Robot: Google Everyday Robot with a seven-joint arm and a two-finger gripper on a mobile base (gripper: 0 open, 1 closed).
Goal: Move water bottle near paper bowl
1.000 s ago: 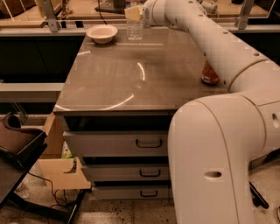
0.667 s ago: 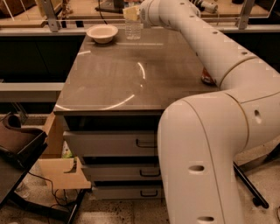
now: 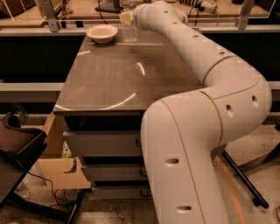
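The paper bowl [image 3: 102, 33] is a shallow cream-white bowl at the far left end of the grey table [image 3: 109, 78]. The water bottle [image 3: 130, 33] stands upright just right of the bowl, a small gap between them; its clear ribbed lower body and its upper part show. My gripper [image 3: 126, 18] is at the bottle's middle. My white arm reaches from the lower right across the table's right side to the far end.
A rail and a shelf with cables [image 3: 105, 8] run behind the table's far edge. Drawers [image 3: 105, 144] sit under the tabletop. A cardboard flap [image 3: 61, 173] and a dark chair [image 3: 17, 142] stand at the lower left. My arm's big elbow [image 3: 232, 96] covers the table's right edge.
My arm's lower links have swung left and closer in view, now hiding the orange can at the table's right edge. The gripper and bottle stay beside the bowl.
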